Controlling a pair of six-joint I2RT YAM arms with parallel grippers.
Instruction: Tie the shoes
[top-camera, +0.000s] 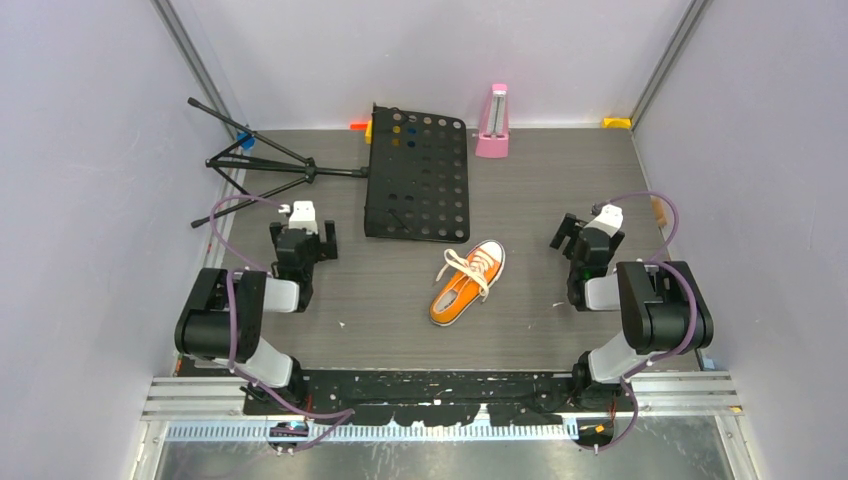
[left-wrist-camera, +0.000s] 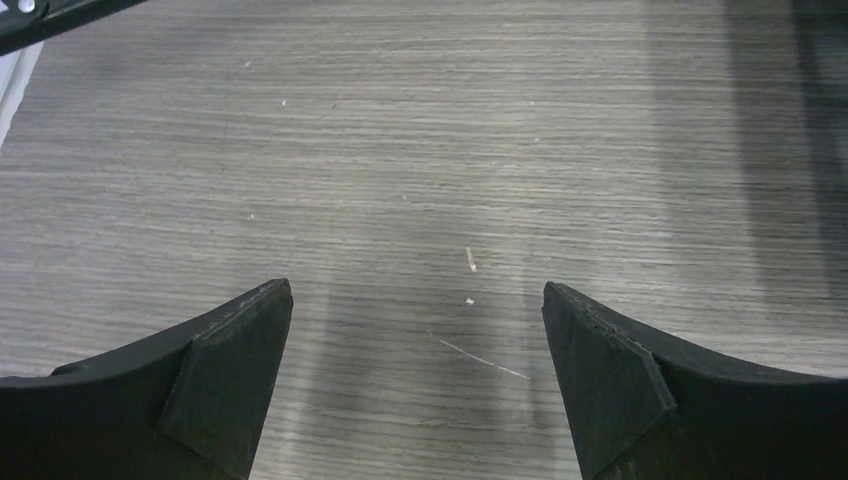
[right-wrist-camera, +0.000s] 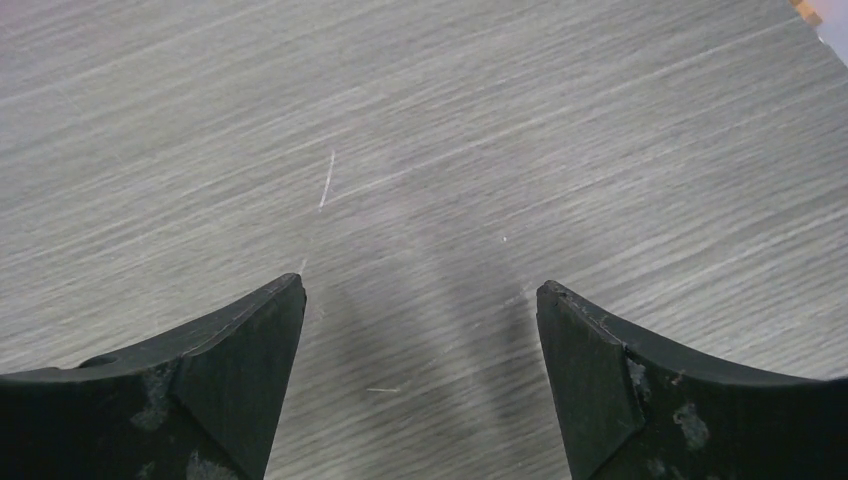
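Observation:
A small orange sneaker with a white sole and toe cap lies in the middle of the table, toe toward the far right. Its white laces lie loose across the tongue. My left gripper is open and empty, well left of the shoe. My right gripper is open and empty, well right of the shoe. In the left wrist view and the right wrist view the jaws stand wide apart over bare grey table. The shoe shows in neither wrist view.
A black perforated music-stand desk lies flat just beyond the shoe, its folded tripod legs at the back left. A pink metronome stands at the back wall. Grey walls close in both sides.

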